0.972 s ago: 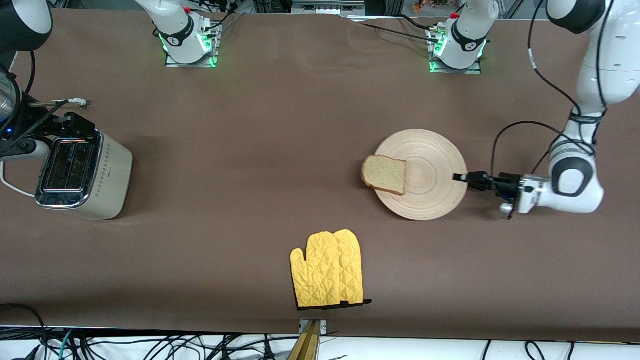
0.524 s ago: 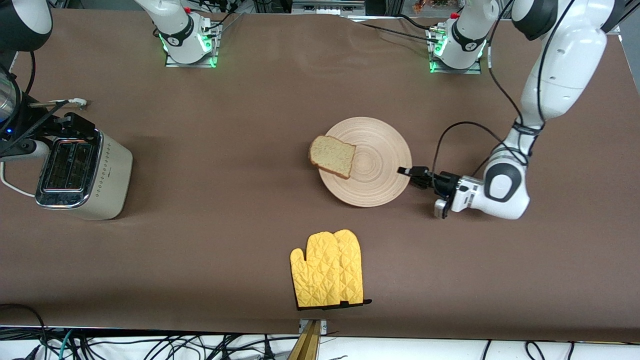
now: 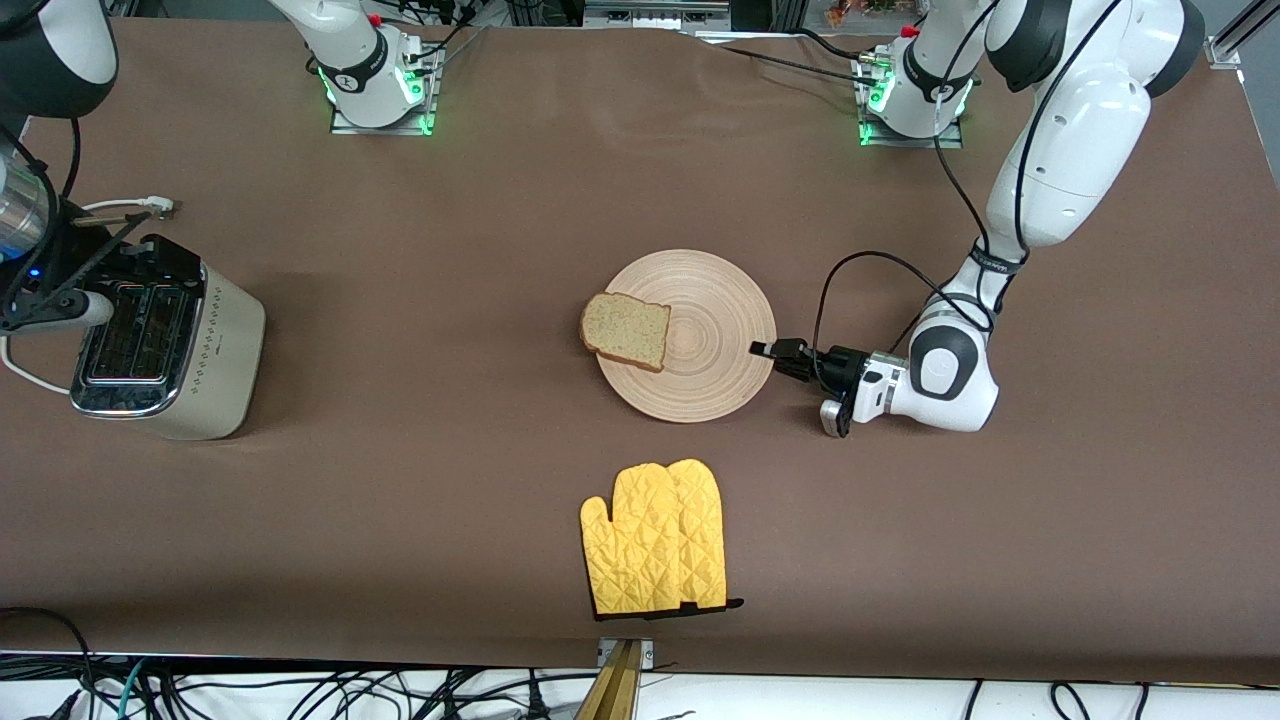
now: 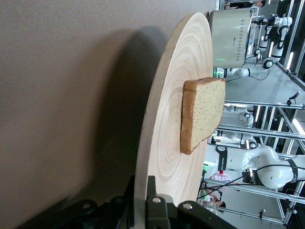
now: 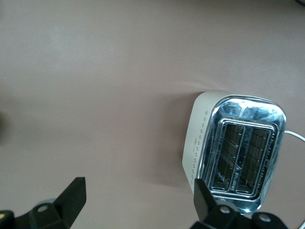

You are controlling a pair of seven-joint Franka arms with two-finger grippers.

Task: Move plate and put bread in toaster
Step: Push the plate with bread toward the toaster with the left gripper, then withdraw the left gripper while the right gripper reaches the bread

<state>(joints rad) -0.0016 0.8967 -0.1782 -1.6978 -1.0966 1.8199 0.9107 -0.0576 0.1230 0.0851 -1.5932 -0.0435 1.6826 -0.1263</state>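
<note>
Left gripper (image 3: 765,350) pinching plate (image 3: 715,340) rim, bringing bread (image 3: 626,331) toward toaster (image 3: 165,350); right gripper (image 5: 136,200) hovering spread above toaster, awaiting bread.

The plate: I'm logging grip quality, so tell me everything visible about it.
The plate is round, flat, pale wood with concentric ring grain. It lies mid-table, farther from the front camera than the yellow mitt. The bread rests on it, overhanging the rim toward the toaster. The left pincer is shut on the rim at the left arm's end.
</note>
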